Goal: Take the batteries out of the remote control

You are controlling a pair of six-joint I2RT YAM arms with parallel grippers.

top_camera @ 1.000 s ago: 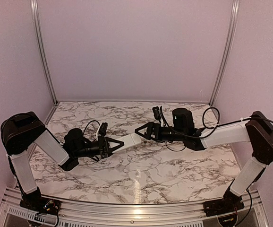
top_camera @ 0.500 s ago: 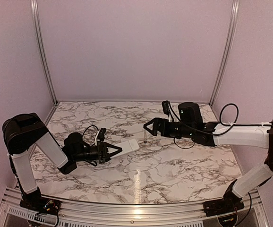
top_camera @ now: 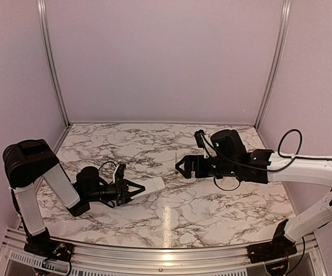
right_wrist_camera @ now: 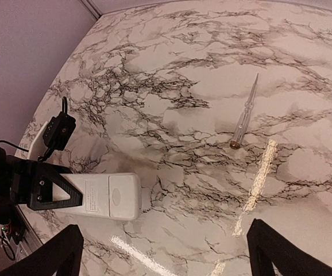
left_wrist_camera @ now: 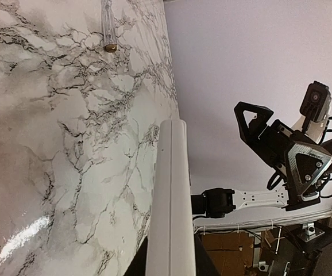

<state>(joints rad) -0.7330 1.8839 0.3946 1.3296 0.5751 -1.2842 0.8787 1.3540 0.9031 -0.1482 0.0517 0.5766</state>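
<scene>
Just left of the table's (top_camera: pixel 223 215) centre, the left gripper (top_camera: pixel 132 188) clamps one end of the white remote control (top_camera: pixel 153 185), free end pointing right. Right of centre, the right gripper (top_camera: pixel 180 167) hovers, fingers spread wide, holding nothing.

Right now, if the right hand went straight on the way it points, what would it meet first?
Probably bare table, just beside the free end of the remote; the rod lies off to the other side. Depth is unclear, so the right hand might clip the remote instead.
</scene>
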